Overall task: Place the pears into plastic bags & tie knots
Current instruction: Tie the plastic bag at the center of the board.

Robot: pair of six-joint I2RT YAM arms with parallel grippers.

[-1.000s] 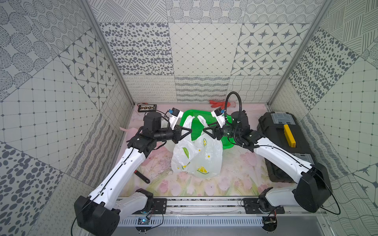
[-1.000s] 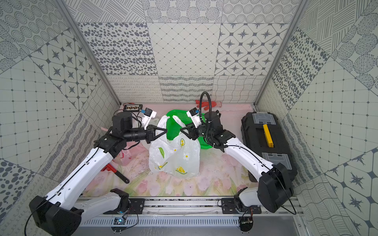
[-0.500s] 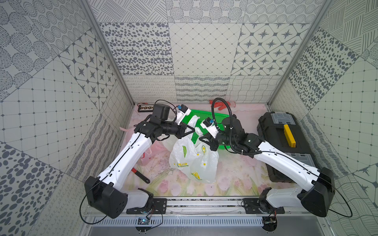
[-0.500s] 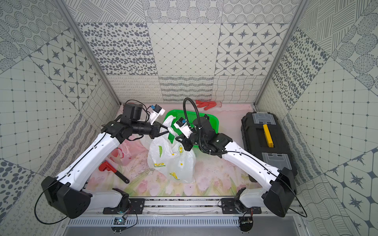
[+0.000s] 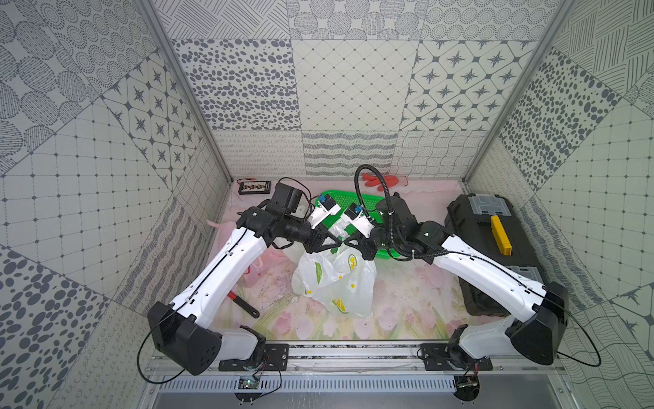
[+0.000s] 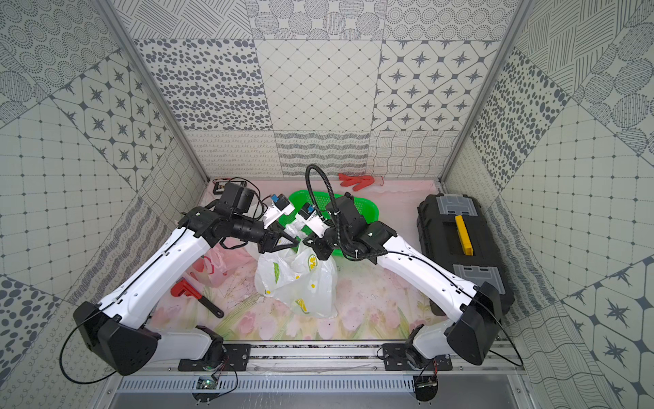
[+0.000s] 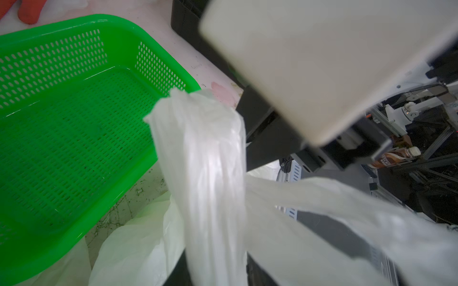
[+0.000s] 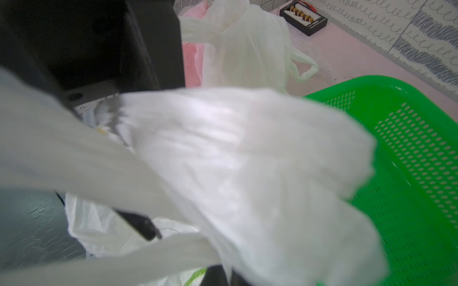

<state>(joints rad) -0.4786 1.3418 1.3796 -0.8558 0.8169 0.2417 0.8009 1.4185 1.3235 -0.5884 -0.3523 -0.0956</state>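
The white lemon-print plastic bag (image 5: 336,279) stands on the mat mid-table, its two handles twisted together at the top. My left gripper (image 5: 335,243) and right gripper (image 5: 346,244) meet tip to tip just above it. In the left wrist view one handle (image 7: 205,173) runs up between the left fingers, which stand slightly apart. In the right wrist view the right gripper (image 8: 223,274) is shut on the other handle (image 8: 247,161). A pink bag (image 6: 208,269) and a plain white bag (image 8: 247,49) lie under the left arm. The pears are hidden.
The green perforated basket (image 6: 364,209) sits just behind the grippers. A black toolbox (image 5: 492,248) stands along the right wall. A red wrench (image 6: 184,288) lies front left, a red glove (image 5: 382,180) and a small black box (image 5: 254,186) at the back.
The grippers held the handles stretched apart, then swung together and crossed them. The right gripper has shut on a handle; the left jaws have parted a little.
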